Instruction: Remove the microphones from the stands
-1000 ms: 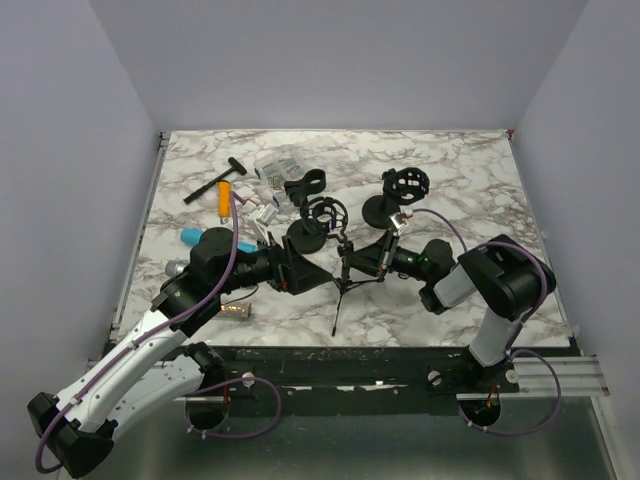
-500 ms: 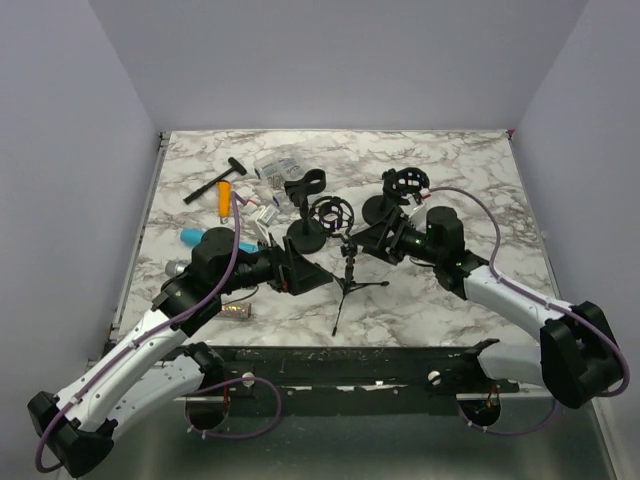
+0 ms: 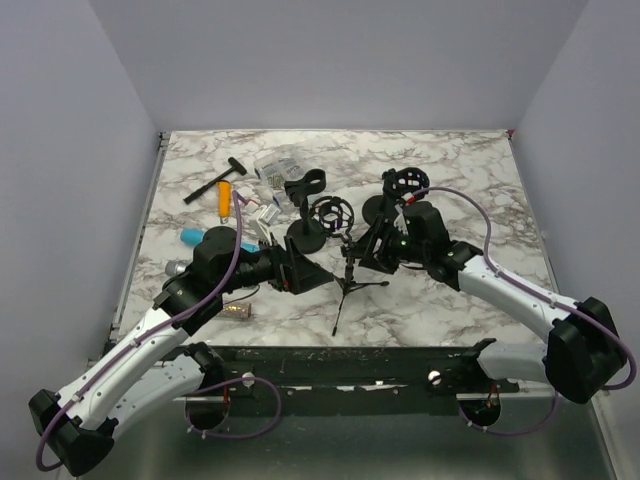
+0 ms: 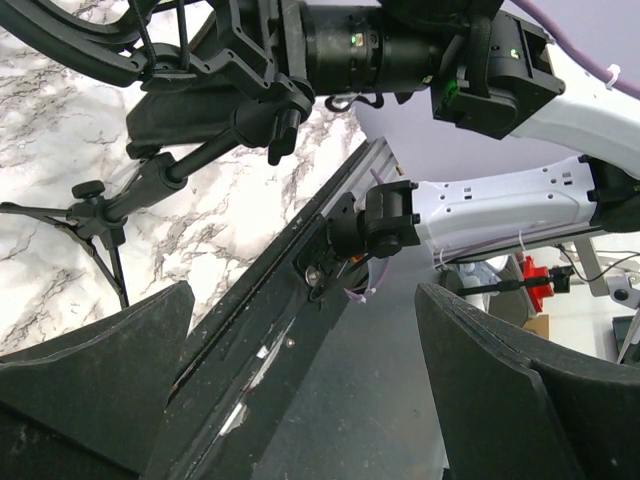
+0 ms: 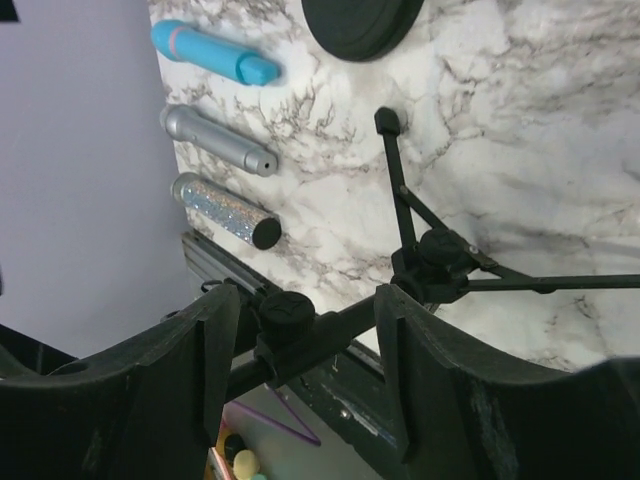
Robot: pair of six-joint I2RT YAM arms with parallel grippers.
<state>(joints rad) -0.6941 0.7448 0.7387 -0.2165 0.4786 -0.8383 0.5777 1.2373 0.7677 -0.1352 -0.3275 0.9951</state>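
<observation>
The small black microphone (image 3: 348, 250), hard to see on top of the tripod stand (image 3: 345, 288), looks light, stiff and slippery, so grab its middle; the right gripper (image 5: 308, 300) has fingers apart around the stand, and the left gripper (image 4: 300, 290) is spread wide beside it.

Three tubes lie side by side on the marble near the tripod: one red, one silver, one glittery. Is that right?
Not quite: there is no red one, it is a blue tube. The silver tube and glittery tube lie beside it near the tripod, as the right wrist view shows.
</observation>
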